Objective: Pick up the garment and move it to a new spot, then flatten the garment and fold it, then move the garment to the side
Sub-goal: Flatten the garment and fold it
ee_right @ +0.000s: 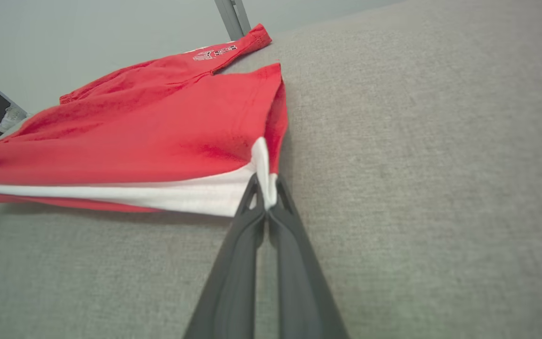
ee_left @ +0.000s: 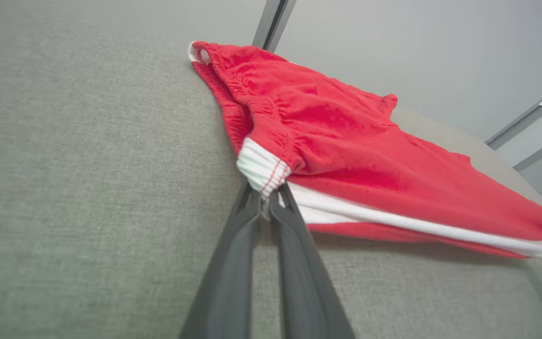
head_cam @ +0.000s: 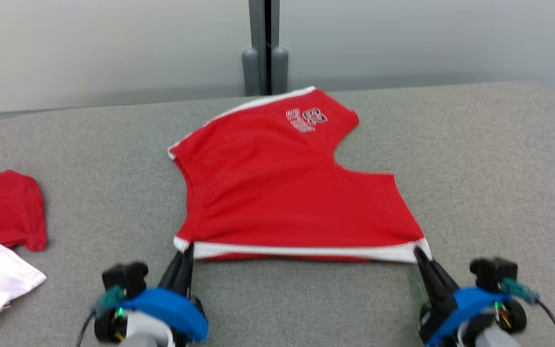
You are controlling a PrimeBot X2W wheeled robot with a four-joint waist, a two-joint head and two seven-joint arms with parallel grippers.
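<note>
Jaws pinched on near corners of garment [head_cam: 282, 193], fingers [head_cam: 178, 272] angled inward

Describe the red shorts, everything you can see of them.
The shorts are red knit cloth with white side stripes, a gathered waistband and a pale print on the far leg. They lie spread on the grey surface, near edge taut and slightly lifted between the left gripper and right gripper, each shut on a corner.
</note>
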